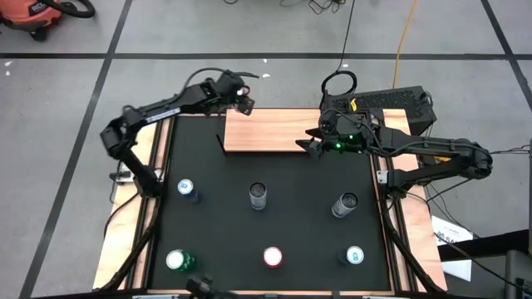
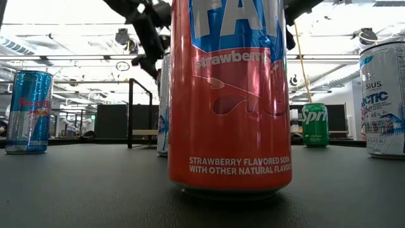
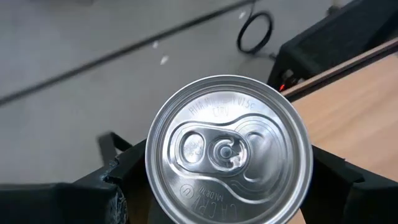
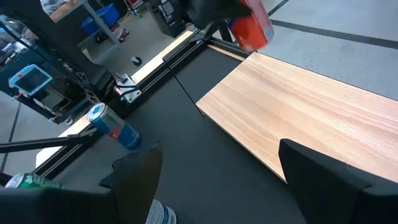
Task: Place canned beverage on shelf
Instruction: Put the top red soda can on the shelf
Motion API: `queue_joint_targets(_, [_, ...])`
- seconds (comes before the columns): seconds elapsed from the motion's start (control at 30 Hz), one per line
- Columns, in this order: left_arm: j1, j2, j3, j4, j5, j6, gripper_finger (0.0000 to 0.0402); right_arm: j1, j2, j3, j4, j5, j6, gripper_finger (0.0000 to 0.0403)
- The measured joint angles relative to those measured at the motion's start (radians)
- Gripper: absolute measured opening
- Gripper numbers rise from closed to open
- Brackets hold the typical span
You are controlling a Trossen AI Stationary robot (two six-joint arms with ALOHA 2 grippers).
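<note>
The shelf [image 1: 270, 131] is a light wooden board lying at the far middle of the black table. My left gripper [image 1: 243, 98] hangs over the shelf's far left corner, shut on a red-orange can [image 4: 254, 26], whose silver top [image 3: 229, 149] fills the left wrist view. My right gripper [image 1: 314, 145] stands open above the shelf's right end [image 4: 298, 106], with nothing between its fingers. My left gripper pinches the can between its two fingers [image 3: 124, 180], one on each side of the body just under the top rim [image 3: 150, 177]. The can is lifted clear above the shelf's far left corner, top up and slightly tilted.
Several more cans stand on the table nearer than the shelf: a blue one [image 1: 184, 188], two silver ones [image 1: 258, 195] [image 1: 346, 203], a green one [image 1: 177, 260], a red strawberry soda [image 1: 273, 257] and a white one [image 1: 354, 255]. A black box [image 1: 391, 104] sits beyond the shelf's right end.
</note>
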State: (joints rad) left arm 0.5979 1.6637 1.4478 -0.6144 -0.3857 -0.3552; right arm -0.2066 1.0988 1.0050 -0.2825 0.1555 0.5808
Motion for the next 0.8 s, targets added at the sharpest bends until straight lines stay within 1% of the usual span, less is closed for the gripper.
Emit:
queue_joint_targets(0.13, [0.012, 0.056, 0.0, 0.005, -0.003, -0.039, 0.0289, 0.0, 0.0, 0.0, 0.0, 0.0, 0.009, 0.0308])
queue_joint_targets(0.4, [0.008, 0.15, 0.003, 0.015, -0.043, -0.076, 0.029, 0.0, 0.0, 0.0, -0.001, 0.001, 0.008, 0.0308])
queue_joint_targets(0.57, [0.007, 0.171, 0.007, 0.016, -0.07, -0.09, 0.029, 0.0, 0.0, 0.0, -0.004, 0.003, 0.005, 0.0308])
queue_joint_targets(0.8, [0.007, 0.167, 0.004, 0.008, -0.077, -0.099, 0.029, 0.0, 0.0, 0.0, -0.015, 0.004, 0.002, 0.0308])
